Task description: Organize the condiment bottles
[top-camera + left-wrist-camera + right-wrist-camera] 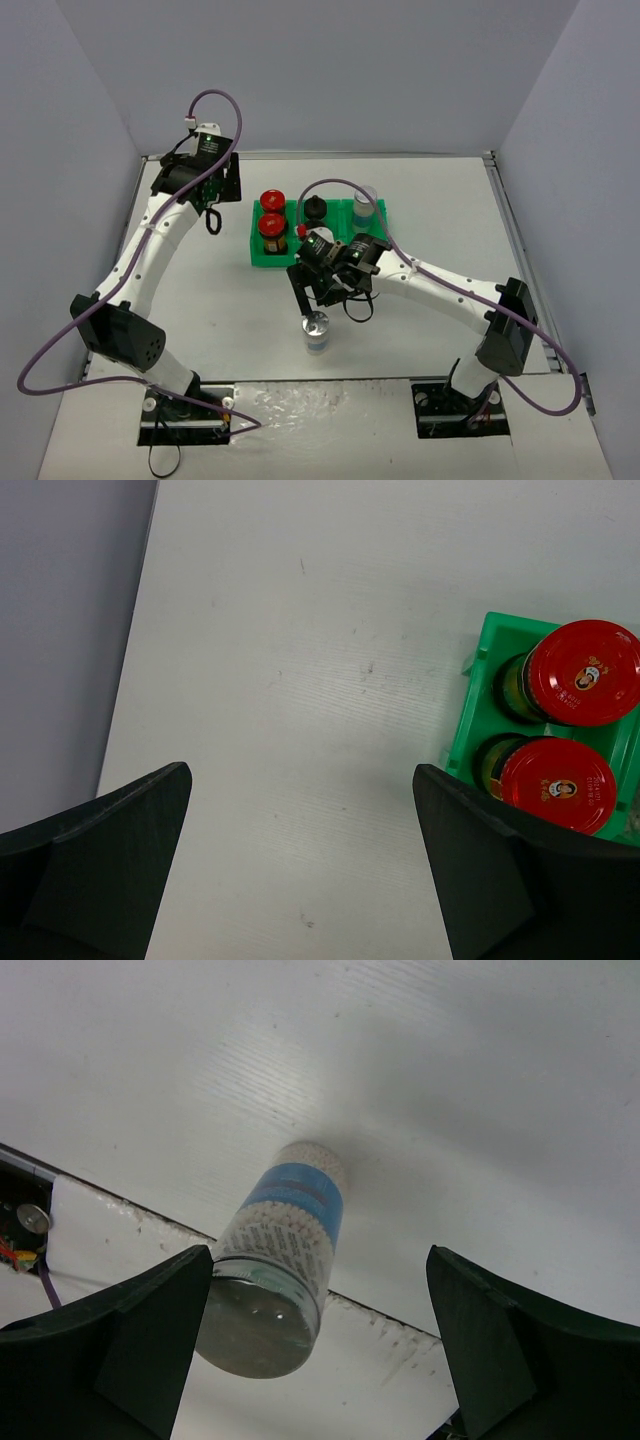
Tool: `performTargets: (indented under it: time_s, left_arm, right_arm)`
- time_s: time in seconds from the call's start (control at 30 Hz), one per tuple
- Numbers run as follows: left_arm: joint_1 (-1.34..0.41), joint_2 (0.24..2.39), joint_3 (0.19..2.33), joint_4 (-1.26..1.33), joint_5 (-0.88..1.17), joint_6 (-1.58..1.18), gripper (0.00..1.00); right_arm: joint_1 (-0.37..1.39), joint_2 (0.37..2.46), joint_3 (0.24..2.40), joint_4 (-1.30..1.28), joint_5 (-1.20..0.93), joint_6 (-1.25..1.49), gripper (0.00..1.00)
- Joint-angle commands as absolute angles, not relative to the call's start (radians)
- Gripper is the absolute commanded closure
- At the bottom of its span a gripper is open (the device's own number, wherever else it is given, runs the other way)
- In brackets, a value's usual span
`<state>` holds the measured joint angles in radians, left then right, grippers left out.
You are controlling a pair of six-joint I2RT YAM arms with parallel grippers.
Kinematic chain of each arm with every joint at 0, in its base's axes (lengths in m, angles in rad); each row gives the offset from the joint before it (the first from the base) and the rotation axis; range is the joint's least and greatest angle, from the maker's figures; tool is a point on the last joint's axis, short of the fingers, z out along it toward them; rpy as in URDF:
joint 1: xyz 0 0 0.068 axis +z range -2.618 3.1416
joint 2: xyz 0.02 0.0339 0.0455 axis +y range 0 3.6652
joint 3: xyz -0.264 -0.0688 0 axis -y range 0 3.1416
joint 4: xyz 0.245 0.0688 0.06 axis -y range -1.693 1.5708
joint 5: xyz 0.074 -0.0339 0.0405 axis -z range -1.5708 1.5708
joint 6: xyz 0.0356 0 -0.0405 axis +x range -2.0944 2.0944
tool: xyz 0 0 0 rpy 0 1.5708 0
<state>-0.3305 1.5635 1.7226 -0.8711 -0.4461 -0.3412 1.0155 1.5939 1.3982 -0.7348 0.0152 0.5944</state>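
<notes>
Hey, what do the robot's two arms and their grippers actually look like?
The left arm and right arm are white tubes with chunky black joints. A purple cable loops along each. Each black wrist carries a small green spot. The left gripper and right gripper each have two broad, matte black, wedge-shaped fingers.

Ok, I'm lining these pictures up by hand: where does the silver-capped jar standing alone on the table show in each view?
Top external: the silver-capped jar stands low centre, just below the right gripper.
Left wrist: not in it.
Right wrist: lower centre-left, cap toward the camera.
Shared landmark: the right gripper's dark fingers, spread open near the jar in both views that show it.
</notes>
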Motion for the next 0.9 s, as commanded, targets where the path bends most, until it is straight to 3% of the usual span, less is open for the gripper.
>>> performTargets:
  time_s: [0.0,0.87]
  left_arm:
    - [-0.323,1.516,1.748,-0.845,-0.466,-0.328,0.09]
    - [-0.322,1.502,1.724,-0.834,-0.458,-0.323,0.09]
  right_arm:
    - [1.047,1.621,1.461,-0.749,0.009,0.608,0.14]
    - [1.138,1.618,1.409,-0.811,-0.017,0.655,0.14]
